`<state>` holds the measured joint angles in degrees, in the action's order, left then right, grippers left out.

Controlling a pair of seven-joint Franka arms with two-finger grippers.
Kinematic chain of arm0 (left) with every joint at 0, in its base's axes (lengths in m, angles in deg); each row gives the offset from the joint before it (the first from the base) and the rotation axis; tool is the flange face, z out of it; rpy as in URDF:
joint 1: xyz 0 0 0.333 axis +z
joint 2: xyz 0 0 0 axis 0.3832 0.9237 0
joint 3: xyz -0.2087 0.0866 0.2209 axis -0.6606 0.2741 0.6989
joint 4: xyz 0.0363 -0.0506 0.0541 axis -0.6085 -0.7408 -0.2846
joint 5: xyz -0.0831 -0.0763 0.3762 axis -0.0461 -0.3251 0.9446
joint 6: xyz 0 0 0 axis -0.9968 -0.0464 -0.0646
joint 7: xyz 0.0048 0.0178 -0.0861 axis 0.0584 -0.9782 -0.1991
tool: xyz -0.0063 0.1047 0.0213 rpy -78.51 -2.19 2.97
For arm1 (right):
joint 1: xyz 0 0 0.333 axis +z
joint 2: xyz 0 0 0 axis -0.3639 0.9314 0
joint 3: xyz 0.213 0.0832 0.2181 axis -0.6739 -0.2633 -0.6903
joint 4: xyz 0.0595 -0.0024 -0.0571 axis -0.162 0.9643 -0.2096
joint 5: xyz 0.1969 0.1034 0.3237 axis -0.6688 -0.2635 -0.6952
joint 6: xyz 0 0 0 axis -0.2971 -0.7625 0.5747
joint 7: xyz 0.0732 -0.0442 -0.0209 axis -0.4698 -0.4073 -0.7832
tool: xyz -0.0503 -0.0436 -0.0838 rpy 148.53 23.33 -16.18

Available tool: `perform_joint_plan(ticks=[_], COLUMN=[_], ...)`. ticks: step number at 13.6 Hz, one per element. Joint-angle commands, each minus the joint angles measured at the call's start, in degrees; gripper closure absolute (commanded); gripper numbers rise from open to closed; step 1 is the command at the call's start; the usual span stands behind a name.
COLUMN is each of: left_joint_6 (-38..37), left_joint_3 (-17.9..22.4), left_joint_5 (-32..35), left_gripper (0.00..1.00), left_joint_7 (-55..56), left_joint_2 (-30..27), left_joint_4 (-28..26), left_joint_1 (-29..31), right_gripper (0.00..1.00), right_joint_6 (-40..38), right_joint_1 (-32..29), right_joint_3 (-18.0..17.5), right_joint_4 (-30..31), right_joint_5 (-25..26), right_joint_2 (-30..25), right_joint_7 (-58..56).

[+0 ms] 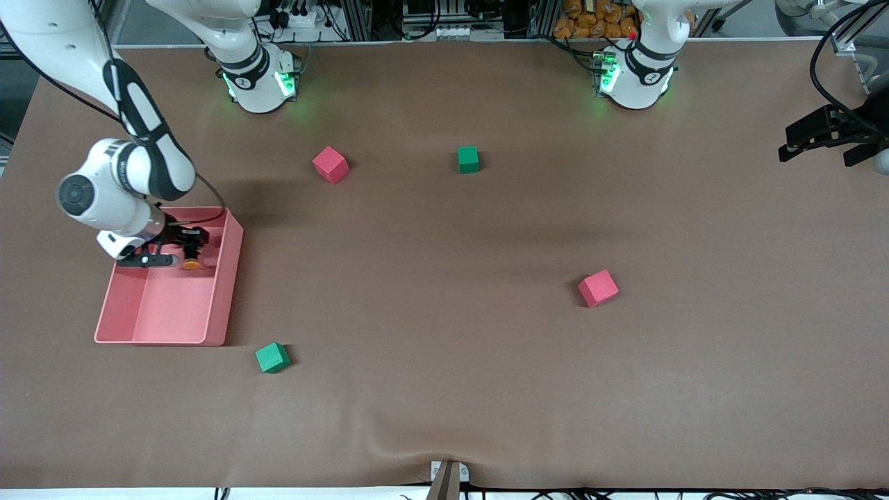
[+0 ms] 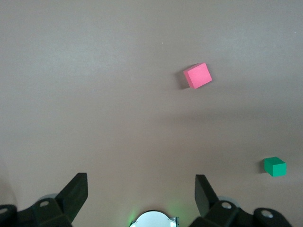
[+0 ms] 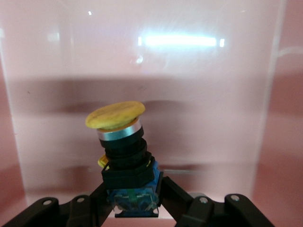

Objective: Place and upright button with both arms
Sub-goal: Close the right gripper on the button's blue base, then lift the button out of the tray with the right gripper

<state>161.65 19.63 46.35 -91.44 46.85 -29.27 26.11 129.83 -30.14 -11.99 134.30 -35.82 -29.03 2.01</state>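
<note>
Pink bin walls (image 1: 233,278) close around the right claw (image 1: 182,258).

1. No readable text is showing on the brown table (image 1: 444,389), the pink bin (image 1: 226,292) or the foam cubes.
2. A small dark marking is appearing on the right arm (image 1: 121,173) near its wrist, too small to make out.
3. The button (image 3: 124,156) is carrying no legible label.

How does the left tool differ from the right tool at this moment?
The right tool is shut on the button, inside the pink tray; the left tool is open and holds nothing. The right tool is low in the tray; the left tool waits above bare table. Both are black and two-fingered.
</note>
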Motion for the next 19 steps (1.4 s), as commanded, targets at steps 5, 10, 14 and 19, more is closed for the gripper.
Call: perform_joint_plan(ticks=[5,10,14,19], left_joint_6=[-0.7,-0.7,-0.7,-0.7], left_joint_3=[-0.4,-0.4,-0.4,-0.4], left_joint_5=[1.1,1.1,1.1,1.1], left_gripper=[0.00,0.00,0.00,0.00], left_joint_7=[-0.9,-0.9,-0.8,-0.9], left_joint_2=[-0.1,-0.1,-0.1,-0.1], left_joint_4=[0.4,0.4,0.4,0.4], left_joint_1=[0.6,0.5,0.5,0.5], right_gripper=[0.99,0.98,0.98,0.98], right_joint_6=[-25.1,-35.8,-34.1,-25.6], right_joint_1=[-0.9,7.3,17.6,32.4], right_joint_3=[-1.6,-1.8,-1.7,-1.7], right_joint_4=[-17.8,-30.3,-34.1,-39.9], right_joint_5=[0.6,-0.1,-5.0,-6.5], right_joint_2=[-4.6,-4.4,-1.8,7.4], right_joint_7=[-5.1,-7.7,-1.7,12.0])
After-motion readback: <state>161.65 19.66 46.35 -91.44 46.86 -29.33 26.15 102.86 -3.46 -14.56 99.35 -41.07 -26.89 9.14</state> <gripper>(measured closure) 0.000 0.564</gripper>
